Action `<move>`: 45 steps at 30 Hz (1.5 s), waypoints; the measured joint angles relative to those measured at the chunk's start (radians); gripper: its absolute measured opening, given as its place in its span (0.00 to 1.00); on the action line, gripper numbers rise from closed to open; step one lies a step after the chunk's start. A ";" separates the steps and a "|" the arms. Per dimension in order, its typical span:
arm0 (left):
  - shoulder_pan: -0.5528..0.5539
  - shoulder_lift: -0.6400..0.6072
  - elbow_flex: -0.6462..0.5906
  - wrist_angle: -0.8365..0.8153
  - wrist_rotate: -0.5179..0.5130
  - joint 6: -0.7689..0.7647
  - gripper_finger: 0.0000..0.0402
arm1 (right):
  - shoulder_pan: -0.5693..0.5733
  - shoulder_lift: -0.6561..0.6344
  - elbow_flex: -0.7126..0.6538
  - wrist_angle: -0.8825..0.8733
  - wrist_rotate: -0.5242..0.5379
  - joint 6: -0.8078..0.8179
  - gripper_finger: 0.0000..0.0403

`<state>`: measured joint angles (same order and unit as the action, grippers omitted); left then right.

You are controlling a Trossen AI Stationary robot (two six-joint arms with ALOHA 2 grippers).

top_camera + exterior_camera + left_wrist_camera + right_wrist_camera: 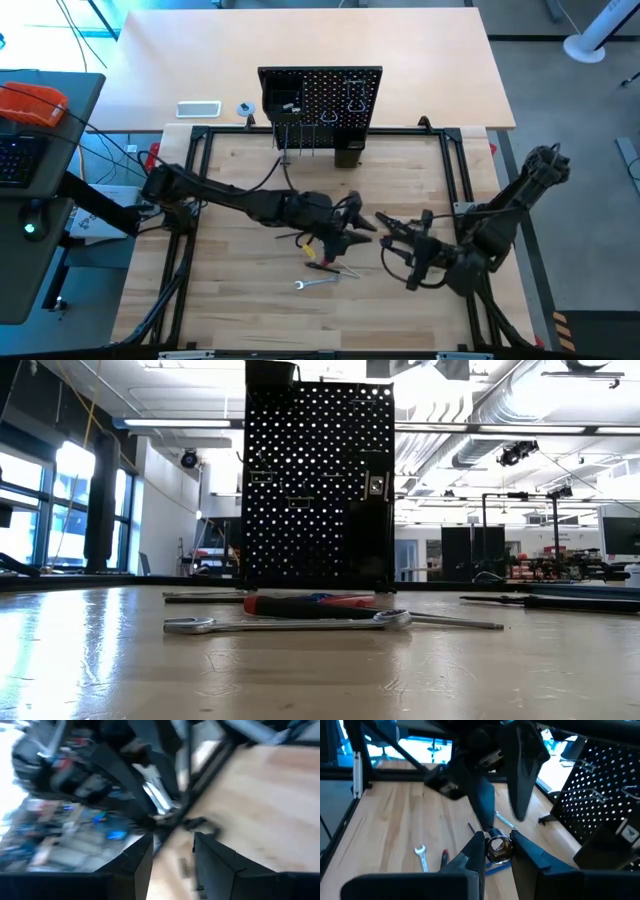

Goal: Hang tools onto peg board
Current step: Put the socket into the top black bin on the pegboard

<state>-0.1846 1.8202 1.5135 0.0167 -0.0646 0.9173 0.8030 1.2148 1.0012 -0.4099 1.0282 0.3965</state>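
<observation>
Table (240, 310): light wood, black frame around it. Peg board (320, 98) stands upright at the far edge, hooks and a few hung items on it. Left gripper (352, 228) raised mid-table, over the loose tools; fingers (135, 857) parted with a gap, nothing seen between them. Right gripper (496, 845) meets it near centre, clenched on a wrench's ring end (498, 847). On the table: silver wrench (290, 623), red-handled screwdriver (300, 605) just behind it.
</observation>
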 joint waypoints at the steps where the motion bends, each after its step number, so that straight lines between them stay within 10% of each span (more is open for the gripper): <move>1: -0.007 0.000 0.000 0.023 -0.051 0.026 0.33 | -0.008 -0.007 0.000 0.011 -0.010 -0.014 0.14; 20: -0.046 -0.006 0.000 0.233 -0.253 0.252 0.33 | -0.055 -0.099 0.000 0.260 -0.105 -0.334 0.14; 45: -0.084 -0.006 0.000 0.431 -0.221 0.397 0.33 | -0.136 -0.118 0.000 0.463 -0.241 -0.517 0.15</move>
<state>-0.2690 1.8141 1.5135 0.4474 -0.2857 1.3141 0.6673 1.0963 1.0012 0.0529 0.7870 -0.1202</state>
